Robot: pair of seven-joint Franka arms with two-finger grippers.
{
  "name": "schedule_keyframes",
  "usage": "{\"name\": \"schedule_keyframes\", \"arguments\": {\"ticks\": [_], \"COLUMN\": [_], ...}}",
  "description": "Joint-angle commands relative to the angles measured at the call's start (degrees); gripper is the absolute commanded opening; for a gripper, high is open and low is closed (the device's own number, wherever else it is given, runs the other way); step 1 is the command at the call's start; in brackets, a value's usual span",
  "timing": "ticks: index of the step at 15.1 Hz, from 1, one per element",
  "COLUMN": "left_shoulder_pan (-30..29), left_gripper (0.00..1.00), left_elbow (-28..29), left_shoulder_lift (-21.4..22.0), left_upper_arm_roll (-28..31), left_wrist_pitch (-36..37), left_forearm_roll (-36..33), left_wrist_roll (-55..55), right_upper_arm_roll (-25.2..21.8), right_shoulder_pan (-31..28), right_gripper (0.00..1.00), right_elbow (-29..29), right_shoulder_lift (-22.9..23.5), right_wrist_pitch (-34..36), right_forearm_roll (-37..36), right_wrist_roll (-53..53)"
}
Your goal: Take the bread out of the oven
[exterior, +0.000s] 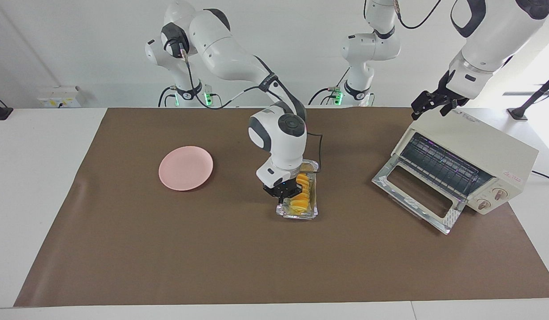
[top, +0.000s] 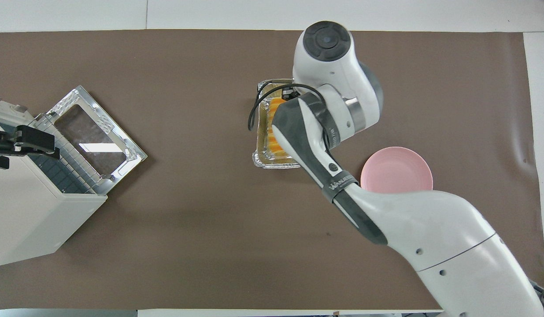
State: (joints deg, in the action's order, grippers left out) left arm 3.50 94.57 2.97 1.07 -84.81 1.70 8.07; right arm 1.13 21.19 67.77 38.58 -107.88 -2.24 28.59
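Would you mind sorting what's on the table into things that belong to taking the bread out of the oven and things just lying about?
Belongs to the job:
- bread, lying in the foil tray
- oven, door down
- right gripper, shut at the tray's edge

Lying about:
- pink plate, bare
- left gripper, open, waiting over the oven

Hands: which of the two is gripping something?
The right hand, shut on the rim of the crinkled silver foil tray holding the golden-yellow ridged bread. The left hand hangs open over the cream-white toaster oven, holding nothing.
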Motion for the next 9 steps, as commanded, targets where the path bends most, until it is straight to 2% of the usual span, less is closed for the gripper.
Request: {"name": "schedule_keyframes", "arguments": {"ticks": [1,3,4,9], "left_shoulder_pan": [-0.68,-0.68,-0.68,-0.68], "left_gripper": [1.0,1.0,1.0,1.0], "left_elbow": [1.67,1.58,1.58,1.67], "left_shoulder_lift": [1.42,1.42,1.42,1.42], "left_upper_arm_roll": [-0.45,-0.45,-0.45,-0.45], "left_wrist_pitch": [-1.15,-1.15,-1.15,-1.15], "left_forearm_roll": [0.4,0.4,0.4,0.4], "left_wrist_roll": [-0.16,-0.16,-0.16,-0.16], "right_upper_arm_roll": [0.81,0.81,0.81,0.81], "right_shoulder_pan": [-5.52,-11.05,-12.82,-18.11], "right_gripper": [0.0,0.0,0.0,0.0], "right_elbow": [-0.8,-0.27,-0.19,5.34], "right_shoulder_lift": [0.8,1.24,1.33,1.94], "right_wrist_pitch": [0.22,-0.74,-3.36,-12.77], "right_forearm_roll": [0.75,1.27,1.71,1.71], "right_wrist_roll": [-9.3,-18.01,-21.09,-29.12]}}
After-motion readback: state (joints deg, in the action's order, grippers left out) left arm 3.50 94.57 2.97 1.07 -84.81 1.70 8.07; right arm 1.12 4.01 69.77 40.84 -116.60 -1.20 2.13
